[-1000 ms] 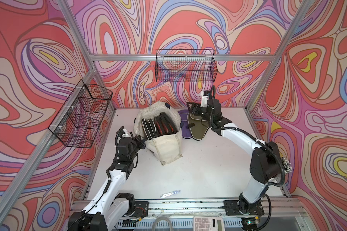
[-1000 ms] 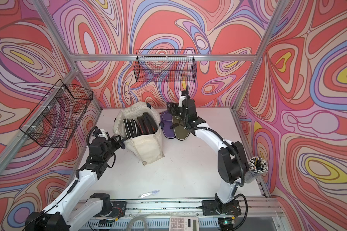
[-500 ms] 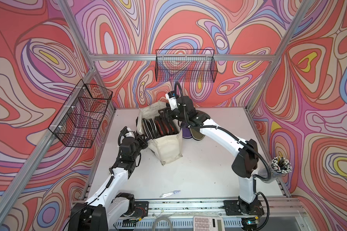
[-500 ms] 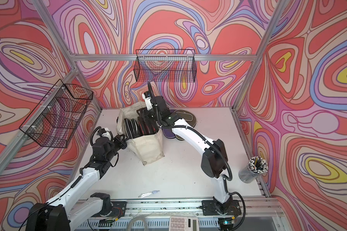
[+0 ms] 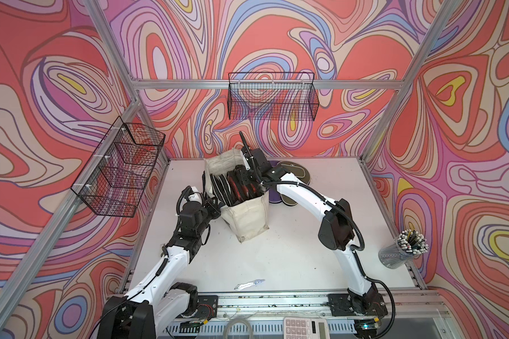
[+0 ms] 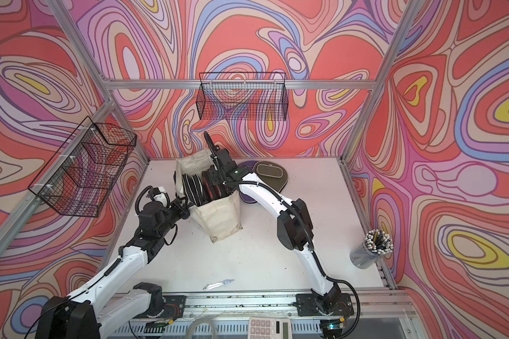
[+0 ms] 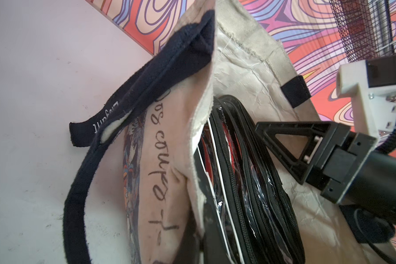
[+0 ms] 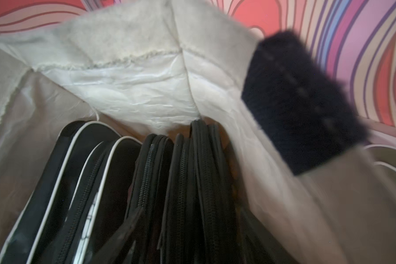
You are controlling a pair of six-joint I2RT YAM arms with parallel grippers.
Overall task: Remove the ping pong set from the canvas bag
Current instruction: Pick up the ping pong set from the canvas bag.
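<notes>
From where I'm standing, the left arm [image 5: 174, 258] is lying low and stretched forward with the left gripper [image 5: 215, 206] pinched closed, while the right arm [image 5: 303, 196] is arching over, pointing the right gripper [image 5: 244, 176] down at a slant.

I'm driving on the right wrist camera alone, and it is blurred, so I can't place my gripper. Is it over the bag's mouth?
Observer: Yes. In both top views the right gripper hangs over the open canvas bag, above the black zipped cases standing in it.
Operator: Is the bag steadied?
Observer: The left gripper is shut at the bag's rim on the left arm's side and seems to pinch the fabric.
Operator: Is anything lying outside the bag?
Observer: An olive case lies flat on the table beyond the bag, beside a purple item.
</notes>
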